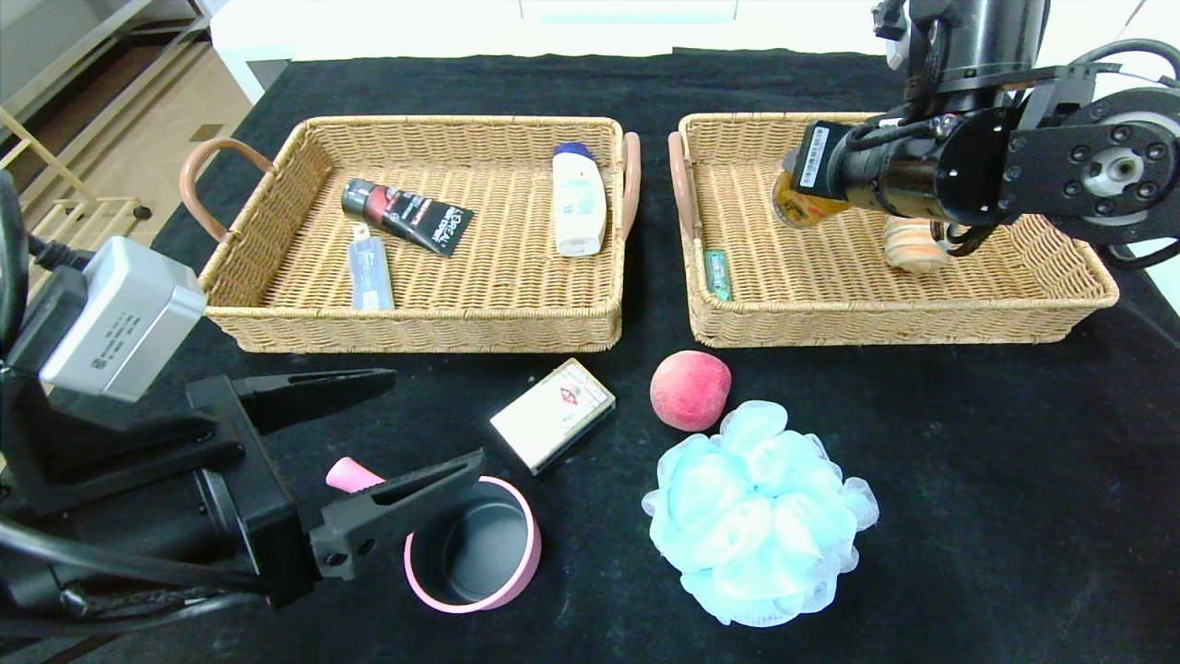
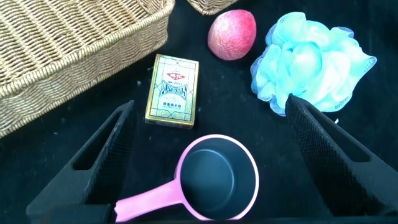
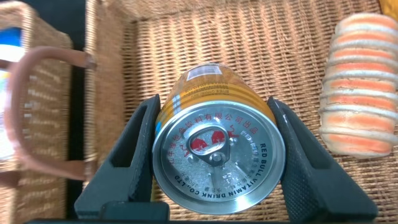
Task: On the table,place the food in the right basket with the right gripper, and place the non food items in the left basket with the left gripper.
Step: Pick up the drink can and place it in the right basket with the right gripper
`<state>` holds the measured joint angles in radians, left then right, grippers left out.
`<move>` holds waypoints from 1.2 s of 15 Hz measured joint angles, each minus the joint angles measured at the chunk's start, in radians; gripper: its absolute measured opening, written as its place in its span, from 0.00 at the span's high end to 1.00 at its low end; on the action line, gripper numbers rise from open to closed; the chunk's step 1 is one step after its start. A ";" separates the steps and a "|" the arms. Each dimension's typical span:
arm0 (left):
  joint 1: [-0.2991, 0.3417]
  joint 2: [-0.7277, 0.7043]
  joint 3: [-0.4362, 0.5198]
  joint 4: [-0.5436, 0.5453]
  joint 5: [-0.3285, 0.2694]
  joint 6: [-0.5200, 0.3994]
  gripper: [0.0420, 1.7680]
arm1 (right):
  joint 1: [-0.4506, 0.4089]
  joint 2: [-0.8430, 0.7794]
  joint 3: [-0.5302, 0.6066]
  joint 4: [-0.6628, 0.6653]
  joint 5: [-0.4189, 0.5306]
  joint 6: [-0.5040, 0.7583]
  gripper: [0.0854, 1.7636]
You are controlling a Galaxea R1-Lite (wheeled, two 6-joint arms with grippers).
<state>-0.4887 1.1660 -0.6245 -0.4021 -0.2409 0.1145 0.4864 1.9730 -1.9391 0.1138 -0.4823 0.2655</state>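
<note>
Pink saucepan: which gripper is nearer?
Left. The left gripper hovers open right over the pink saucepan, near its handle. The right gripper is far off over the right basket, shut on the gold can.

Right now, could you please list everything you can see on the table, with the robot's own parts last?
table: one, black cloth.
left basket: one, tan wicker; holds black tube, white bottle, clear-blue item.
right basket: one, tan wicker; holds striped roll, green item.
peach: one, pink-red, before baskets.
pouf: one, pale blue, near peach.
card box: one, cream.
saucepan: one, pink.
can: one, gold.
left gripper: open above saucepan.
right gripper: holding can over right basket.
</note>
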 joint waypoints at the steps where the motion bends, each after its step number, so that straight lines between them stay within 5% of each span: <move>1: 0.001 0.000 0.000 0.000 0.000 0.000 0.03 | -0.004 0.009 0.000 -0.007 0.000 -0.001 0.36; 7: 0.003 -0.002 -0.001 0.000 0.000 0.001 0.03 | -0.009 0.036 0.002 -0.039 0.000 -0.002 0.36; 18: 0.002 -0.002 0.000 0.000 0.000 0.000 0.03 | 0.011 0.016 0.023 -0.030 -0.004 0.001 0.12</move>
<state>-0.4864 1.1643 -0.6245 -0.4026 -0.2413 0.1145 0.4972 1.9887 -1.9166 0.0836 -0.4862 0.2664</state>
